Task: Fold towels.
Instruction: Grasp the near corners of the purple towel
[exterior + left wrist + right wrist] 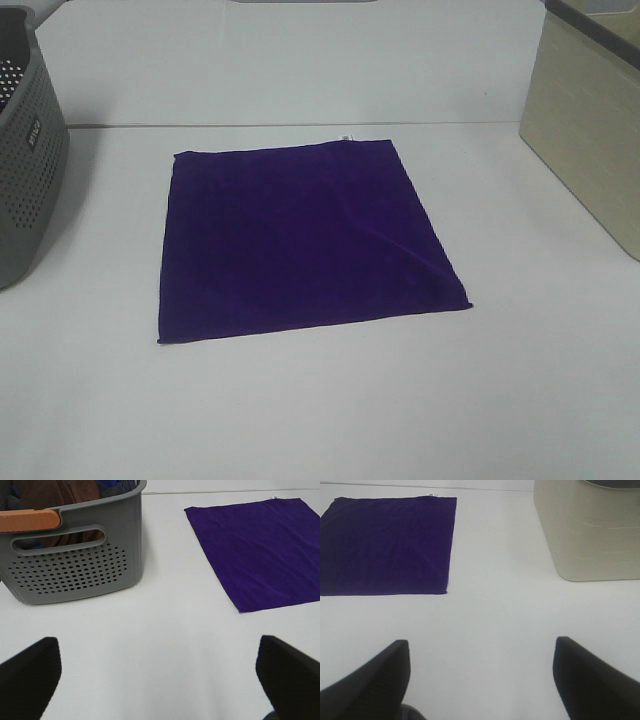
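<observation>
The towel (300, 240) lies spread flat on the white table (320, 420), clear of both arms. Left gripper (156, 647) hangs over bare tabletop, jaws wide apart, nothing between them. Right gripper (481, 645) is the same, wide and empty. Further out, a grey perforated basket (25, 170) stands at the table's left and a beige bin (590, 150) at its right. There's a white tag (344, 137) on the towel's far edge.

White table (320, 420), plain white wall (300, 60) behind
</observation>
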### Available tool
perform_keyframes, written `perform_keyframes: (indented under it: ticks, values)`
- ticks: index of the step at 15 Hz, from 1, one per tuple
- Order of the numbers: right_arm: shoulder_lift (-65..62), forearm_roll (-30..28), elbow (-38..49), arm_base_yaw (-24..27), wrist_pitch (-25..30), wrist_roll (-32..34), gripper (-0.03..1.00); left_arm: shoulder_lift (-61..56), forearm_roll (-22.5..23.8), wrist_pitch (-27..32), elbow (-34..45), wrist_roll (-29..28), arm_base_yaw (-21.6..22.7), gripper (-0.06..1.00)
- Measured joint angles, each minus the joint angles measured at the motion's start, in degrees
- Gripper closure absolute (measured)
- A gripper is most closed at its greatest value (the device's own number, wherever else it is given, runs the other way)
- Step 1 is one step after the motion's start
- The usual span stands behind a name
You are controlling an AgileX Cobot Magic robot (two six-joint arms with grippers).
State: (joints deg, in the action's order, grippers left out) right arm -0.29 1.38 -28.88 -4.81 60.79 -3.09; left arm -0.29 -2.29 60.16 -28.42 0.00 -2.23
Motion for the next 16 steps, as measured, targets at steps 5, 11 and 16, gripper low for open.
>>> perform_keyframes:
  ticks: [5, 11, 16]
  values:
    - [0.0, 0.0, 0.0, 0.0, 0.0, 0.0, 0.19, 0.0, 0.0, 0.0, 0.0, 0.0, 0.0, -0.05]
    - [0.0, 0.0, 0.0, 0.0, 0.0, 0.0, 0.19, 0.0, 0.0, 0.0, 0.0, 0.0, 0.0, -0.05]
    - [0.0, 0.0, 0.0, 0.0, 0.0, 0.0, 0.19, 0.0, 0.0, 0.0, 0.0, 0.0, 0.0, -0.05]
